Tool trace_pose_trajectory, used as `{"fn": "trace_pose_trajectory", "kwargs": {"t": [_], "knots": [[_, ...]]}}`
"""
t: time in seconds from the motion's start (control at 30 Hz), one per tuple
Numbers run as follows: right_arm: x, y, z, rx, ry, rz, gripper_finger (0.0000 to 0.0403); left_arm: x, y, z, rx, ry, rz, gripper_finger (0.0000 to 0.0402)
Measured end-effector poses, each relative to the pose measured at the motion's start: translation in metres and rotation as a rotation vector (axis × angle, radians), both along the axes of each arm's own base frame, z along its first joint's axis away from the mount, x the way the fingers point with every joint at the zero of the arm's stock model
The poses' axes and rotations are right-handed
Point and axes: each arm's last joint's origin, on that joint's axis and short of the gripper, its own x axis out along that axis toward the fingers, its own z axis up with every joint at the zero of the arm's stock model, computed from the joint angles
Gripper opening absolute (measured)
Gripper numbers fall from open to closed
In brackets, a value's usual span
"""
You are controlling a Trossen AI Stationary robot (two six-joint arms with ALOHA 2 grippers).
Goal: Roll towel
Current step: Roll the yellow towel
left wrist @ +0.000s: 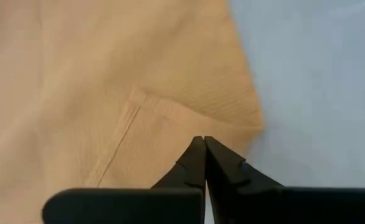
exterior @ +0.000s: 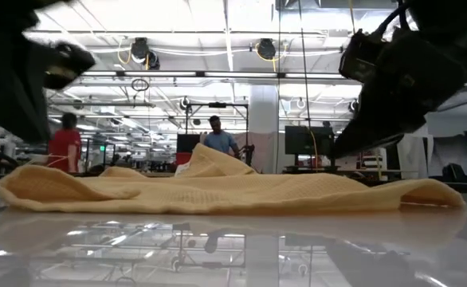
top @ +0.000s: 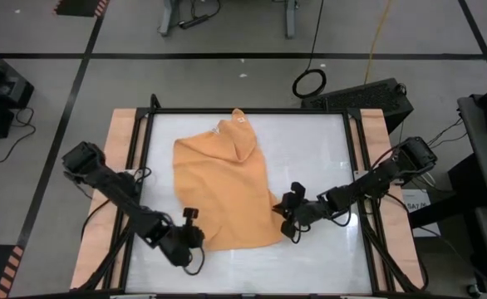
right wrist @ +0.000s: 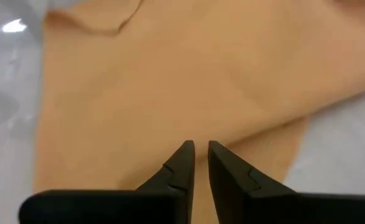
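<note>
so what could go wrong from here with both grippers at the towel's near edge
1. The left gripper is shut above the towel's near left corner, holding nothing; the thin cloth could slip free when lifted.
2. The right gripper hovers over the right edge, holding nothing; uneven pulls may skew the roll.
3. The far end is bunched and folded, likely giving a lumpy roll.

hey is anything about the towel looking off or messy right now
Yes. The towel lies crooked and rumpled on the table: its far end is bunched into a raised peak by the white tag, and one corner is folded over near the left hand. Nothing looks torn or spilled.
</note>
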Motion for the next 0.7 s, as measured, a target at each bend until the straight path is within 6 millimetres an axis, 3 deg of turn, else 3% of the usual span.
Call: {"fn": "trace_pose_trajectory", "kwargs": {"t": [0.17,0.27,0.37,0.53,0.63,0.7], "knots": [[0.012,-0.018,0.008,-0.1,-0.049,-0.076,0.0039,-0.011,-0.005,-0.001,-0.023,-0.023,0.143,0.0006],[0.032,-0.036,0.027,-0.197,-0.068,-0.08,0.0039,-0.003,0.001,-0.004,-0.01,-0.136,0.317,0.0006],[0.053,-0.063,0.05,-0.313,-0.085,-0.097,0.0039,0.006,0.003,-0.01,0.005,-0.166,0.343,0.0017],[0.075,-0.126,0.085,-0.394,-0.071,-0.024,0.0041,0.023,0.005,-0.028,0.024,-0.17,0.343,0.0073],[0.084,-0.156,0.089,-0.372,-0.046,0.057,0.0058,0.026,0.005,-0.046,0.035,-0.094,0.334,0.0105],[0.092,-0.164,0.084,-0.346,-0.02,0.1,0.0083,0.023,0.004,-0.055,0.034,-0.042,0.34,0.012]]}}
